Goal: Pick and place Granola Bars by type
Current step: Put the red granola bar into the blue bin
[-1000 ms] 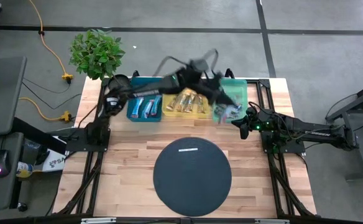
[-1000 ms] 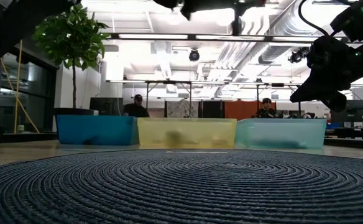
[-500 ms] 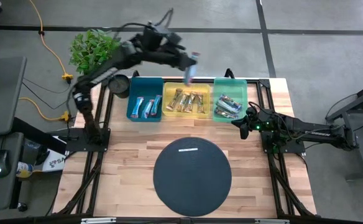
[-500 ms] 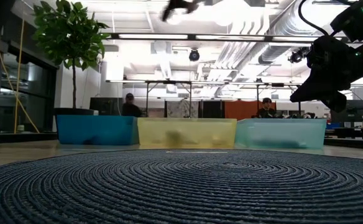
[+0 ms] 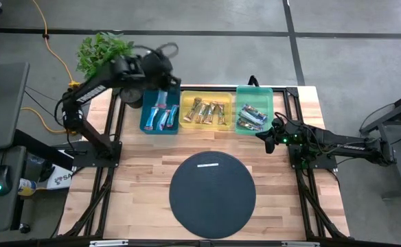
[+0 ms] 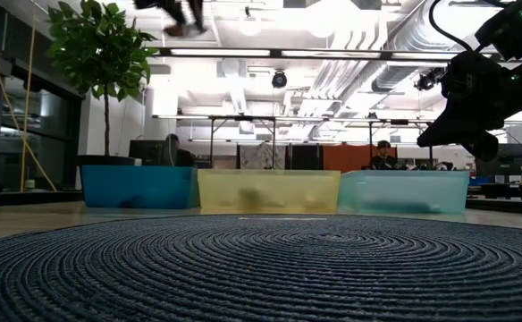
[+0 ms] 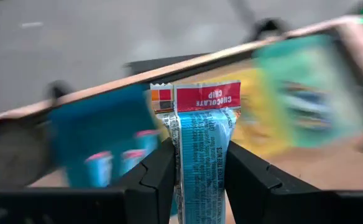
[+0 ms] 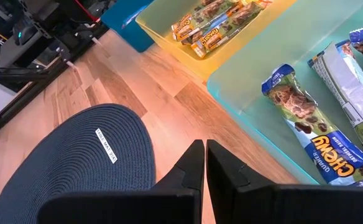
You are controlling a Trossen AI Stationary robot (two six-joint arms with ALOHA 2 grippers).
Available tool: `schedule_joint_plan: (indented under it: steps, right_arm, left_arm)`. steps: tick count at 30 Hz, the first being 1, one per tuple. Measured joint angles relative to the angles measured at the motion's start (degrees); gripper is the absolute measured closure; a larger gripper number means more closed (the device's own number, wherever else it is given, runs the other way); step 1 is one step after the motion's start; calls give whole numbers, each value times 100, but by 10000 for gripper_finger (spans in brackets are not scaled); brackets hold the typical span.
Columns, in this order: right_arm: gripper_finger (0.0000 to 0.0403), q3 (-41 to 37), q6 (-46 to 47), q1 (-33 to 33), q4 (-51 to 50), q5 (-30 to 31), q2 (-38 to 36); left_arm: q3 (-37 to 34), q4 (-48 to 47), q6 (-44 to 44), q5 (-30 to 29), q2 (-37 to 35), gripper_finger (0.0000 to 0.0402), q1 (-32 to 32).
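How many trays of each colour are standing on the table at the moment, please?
teal tray: 1
yellow tray: 1
green tray: 1
Total: 3 trays

Grey floor [image 5: 207, 17] (yellow cable [image 5: 55, 51] trailing), potted plant [image 5: 104, 56], bright ceiling lights [image 6: 243, 52].

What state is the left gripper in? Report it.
Shut on a blue bar: the left gripper has its fingers pressed against both sides of the wrapper.
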Motion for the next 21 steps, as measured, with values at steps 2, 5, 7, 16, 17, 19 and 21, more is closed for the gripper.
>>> schedule_joint_plan:
  steps: [2,5,7,16,17,19,21]
  right_arm:
    - [402,0,-1,-2,0,0,0]
    - [402,0,-1,-2,0,1,0]
    - [402,0,0,0,0,-1,0]
    - [402,0,0,-2,0,1,0]
    - [402,0,-2,-2,0,-1,0]
    - [402,0,0,0,0,-1,0]
    - [402,0,0,-2,0,0,0]
  left_arm:
    - [-436,-162,-507,-555,-45,287,-120]
    - [-1294,-92,-1291,-1063,-92,287,-226]
    - [-1919,110,-1866,-1176,-95,287,-225]
    - [-4757,2528,-2705,-963,-94,286,342]
    - [-4986,2861,-2600,-856,-94,286,435]
    - [-5365,3495,-2395,-695,-94,286,616]
    - [-5616,3814,-2250,-651,-94,286,766]
